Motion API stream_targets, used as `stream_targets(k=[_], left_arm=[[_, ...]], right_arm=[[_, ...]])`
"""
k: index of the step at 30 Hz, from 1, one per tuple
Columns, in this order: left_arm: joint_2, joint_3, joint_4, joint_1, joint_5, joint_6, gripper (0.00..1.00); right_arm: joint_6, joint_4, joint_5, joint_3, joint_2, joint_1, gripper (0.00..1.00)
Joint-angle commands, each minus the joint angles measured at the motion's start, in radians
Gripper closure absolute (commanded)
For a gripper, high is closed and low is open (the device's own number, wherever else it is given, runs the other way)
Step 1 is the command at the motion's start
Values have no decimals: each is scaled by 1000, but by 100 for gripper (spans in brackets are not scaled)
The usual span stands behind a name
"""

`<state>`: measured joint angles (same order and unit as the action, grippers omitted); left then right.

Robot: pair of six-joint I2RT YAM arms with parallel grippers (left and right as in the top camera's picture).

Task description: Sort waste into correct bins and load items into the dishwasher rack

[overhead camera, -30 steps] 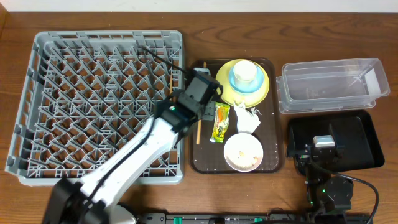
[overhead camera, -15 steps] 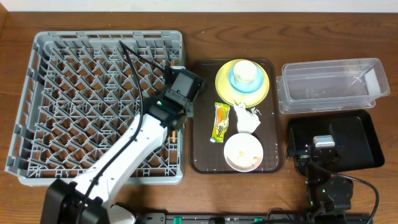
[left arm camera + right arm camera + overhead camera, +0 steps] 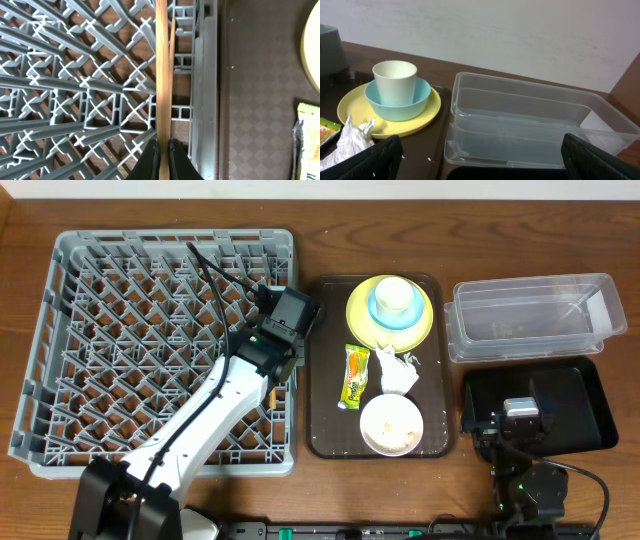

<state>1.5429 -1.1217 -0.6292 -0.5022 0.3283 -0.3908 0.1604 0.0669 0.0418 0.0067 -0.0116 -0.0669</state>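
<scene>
L fingers (image 3: 157, 152): pressed together, pinching one chopstick partway along. It runs straight out from the tips; the other lies in the rack below.
Held chopstick, place: over the rack (image 3: 170, 240), above its pegs along the side nearest the brown tray (image 3: 325, 415). Can't tell if it touches the pegs.
R fingers (image 3: 520, 410): spread wide, nothing btwn them, above the black tray (image 3: 585, 415), right of the brown tray's near end.
Rack: on the counter (image 3: 400, 230), just left of the brown tray, edges close.
Yellow plate (image 3: 358, 320): on the brown tray, far end.
Blue bowl (image 3: 397, 102): sits on the plate.
Cup (image 3: 395, 75): upright inside the blue bowl.
Wrapper (image 3: 354, 376): lies flat mid brown tray, left part, lengthwise.
Tissue (image 3: 397, 370): crumpled, mid brown tray, right of the wrapper, btwn plate and white bowl.
White bowl (image 3: 392, 424): near end of the brown tray, w/ food scraps (image 3: 405, 440) inside. A few white specks lie on the tray floor nearby.
Clear tub (image 3: 530, 280): right of the brown tray, level w/ its far end, apart from it.
Black tray, place: right of the brown tray's near end, just beside the tub's near side.
</scene>
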Motion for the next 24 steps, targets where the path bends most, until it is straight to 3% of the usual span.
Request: stream_targets(k=[1, 7, 9, 10, 13, 20, 24], left_arm=[[34, 16, -5, 1, 2, 12, 93], [58, 17, 8, 1, -51, 13, 92], [58, 16, 8, 1, -51, 12, 83], [58, 16, 8, 1, -51, 13, 69], [51, 16, 7, 1, -51, 13, 62], [-51, -27, -24, 15, -92, -5, 59], [-154, -59, -49, 105, -210, -65, 55]], right_arm=[[-18, 3, 10, -2, 5, -6, 1], [-18, 3, 10, -2, 5, -6, 1], [-18, 3, 10, -2, 5, -6, 1], [-18, 3, 10, -2, 5, -6, 1], [-18, 3, 10, -2, 5, -6, 1], [-18, 3, 10, -2, 5, -6, 1], [-18, 3, 10, -2, 5, -6, 1]])
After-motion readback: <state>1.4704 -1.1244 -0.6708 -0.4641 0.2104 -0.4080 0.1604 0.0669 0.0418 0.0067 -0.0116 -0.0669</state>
